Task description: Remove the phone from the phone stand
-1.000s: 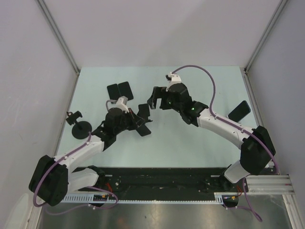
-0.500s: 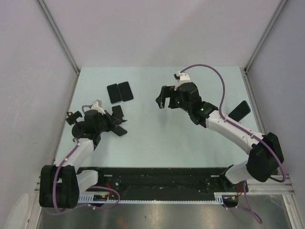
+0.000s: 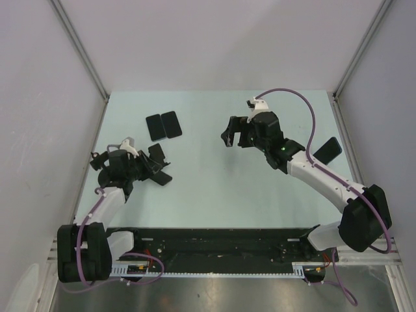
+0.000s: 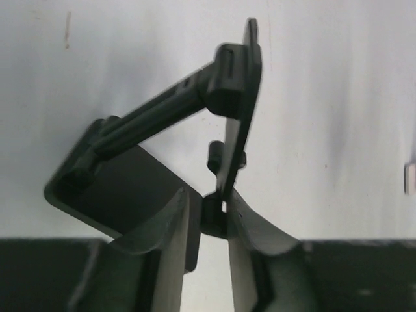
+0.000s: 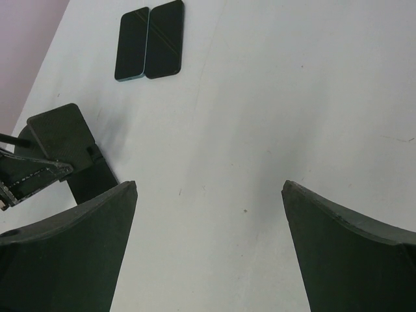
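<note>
Stand (image 4: 237, 78) between opening left jaws, right jaws spread

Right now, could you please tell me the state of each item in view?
Left gripper: letting go of the phone stand.
Phone stand: being released, no phone on it.
Right gripper: open, empty.
Two phones: flat on the table, side by side.
Third phone: near the right edge; propped or flat, unclear.

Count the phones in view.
3. The left phone and the neighbour phone lie side by side at the table's far left; a third phone sits by the right edge. More may be hidden.
</note>
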`<state>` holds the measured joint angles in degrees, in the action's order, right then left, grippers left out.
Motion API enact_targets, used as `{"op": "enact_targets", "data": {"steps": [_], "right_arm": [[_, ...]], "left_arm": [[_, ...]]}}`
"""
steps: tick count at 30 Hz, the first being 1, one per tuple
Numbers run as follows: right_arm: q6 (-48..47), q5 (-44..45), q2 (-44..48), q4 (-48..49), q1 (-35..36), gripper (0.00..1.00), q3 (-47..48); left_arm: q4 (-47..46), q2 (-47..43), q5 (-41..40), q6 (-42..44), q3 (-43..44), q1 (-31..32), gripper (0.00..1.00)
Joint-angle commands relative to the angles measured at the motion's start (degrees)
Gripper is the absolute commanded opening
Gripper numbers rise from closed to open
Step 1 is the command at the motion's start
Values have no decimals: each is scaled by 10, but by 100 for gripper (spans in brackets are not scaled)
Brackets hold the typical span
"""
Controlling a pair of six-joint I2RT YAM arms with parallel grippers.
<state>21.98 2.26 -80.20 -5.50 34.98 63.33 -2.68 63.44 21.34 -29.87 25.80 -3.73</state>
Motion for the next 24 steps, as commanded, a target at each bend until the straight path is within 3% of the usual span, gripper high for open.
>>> {"op": "enact_targets", "data": {"steps": [1, 7, 13, 19, 24], "right_arm": [[-7, -9, 19, 15, -4, 100, -5], [-5, -14, 21, 15, -5, 100, -8], [-3, -15, 25, 15, -6, 100, -11], [-1, -12, 29, 11, -6, 100, -15], [-4, 2, 42, 3, -9, 100, -19]], "left_arm": [[68, -31, -32, 2, -12, -3, 37], [109, -62, -71, 4, -9, -4, 58], [167, -104, -110, 5, 14, 4, 89], [238, -145, -199, 3, 56, 70, 100], [270, -162, -285, -8, 108, 179, 100]]}}
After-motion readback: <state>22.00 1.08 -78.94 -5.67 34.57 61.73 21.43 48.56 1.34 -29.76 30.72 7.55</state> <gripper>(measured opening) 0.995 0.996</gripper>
